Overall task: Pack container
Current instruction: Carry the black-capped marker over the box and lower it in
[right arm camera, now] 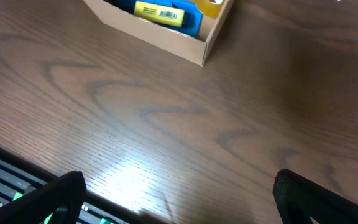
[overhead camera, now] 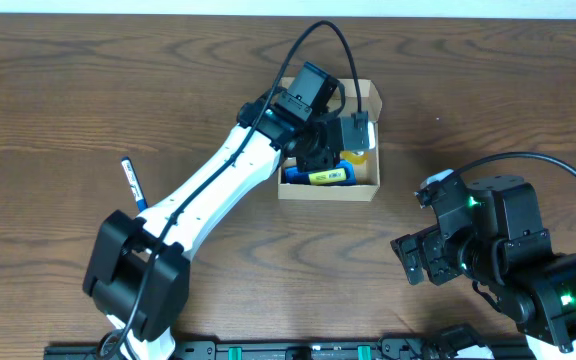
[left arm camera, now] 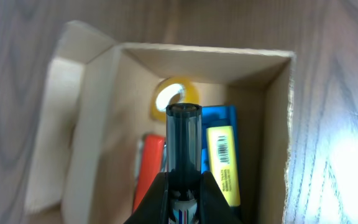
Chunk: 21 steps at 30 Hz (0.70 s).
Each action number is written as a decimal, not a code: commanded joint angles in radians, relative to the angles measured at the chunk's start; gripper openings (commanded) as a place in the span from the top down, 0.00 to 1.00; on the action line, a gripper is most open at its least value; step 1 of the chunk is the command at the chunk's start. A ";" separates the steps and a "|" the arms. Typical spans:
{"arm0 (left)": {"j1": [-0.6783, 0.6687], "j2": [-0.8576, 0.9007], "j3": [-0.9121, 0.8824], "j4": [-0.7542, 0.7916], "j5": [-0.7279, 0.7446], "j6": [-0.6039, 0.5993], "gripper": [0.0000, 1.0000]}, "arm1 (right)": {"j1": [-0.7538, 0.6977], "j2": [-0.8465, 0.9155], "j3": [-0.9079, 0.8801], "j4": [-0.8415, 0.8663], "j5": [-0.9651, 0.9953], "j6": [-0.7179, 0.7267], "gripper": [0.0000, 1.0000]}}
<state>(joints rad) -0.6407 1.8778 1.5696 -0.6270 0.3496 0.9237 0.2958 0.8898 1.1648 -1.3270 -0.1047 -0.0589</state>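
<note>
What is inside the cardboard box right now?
A yellow ring, a blue item, a yellow marker and an orange item lie in the box. The dark pen held by the left gripper covers the middle.

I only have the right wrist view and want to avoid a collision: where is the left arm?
Observer: The left pincer hangs over the open container, shut on a dark marker.
Operator: What's inside that I can't see?
Observer: An orange-red item lies on its floor.
Operator: Anything left outside?
Observer: One pen lies on the table, beside the left arm.
</note>
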 commanded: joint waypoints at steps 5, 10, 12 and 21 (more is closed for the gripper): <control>-0.003 0.014 0.005 -0.005 0.101 0.151 0.94 | -0.007 -0.002 -0.003 -0.001 -0.004 -0.002 0.01; -0.003 0.021 0.004 -0.047 0.100 0.211 0.94 | -0.007 -0.002 -0.003 -0.001 -0.004 -0.002 0.01; -0.003 0.032 0.004 -0.056 0.097 0.229 0.94 | -0.007 -0.002 -0.003 -0.001 -0.004 -0.002 0.01; -0.003 0.101 0.004 -0.041 0.087 0.229 0.92 | -0.007 -0.002 -0.003 -0.001 -0.004 -0.002 0.01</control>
<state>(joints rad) -0.6418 1.9499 1.5696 -0.6727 0.4236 1.1313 0.2958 0.8898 1.1648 -1.3270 -0.1047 -0.0589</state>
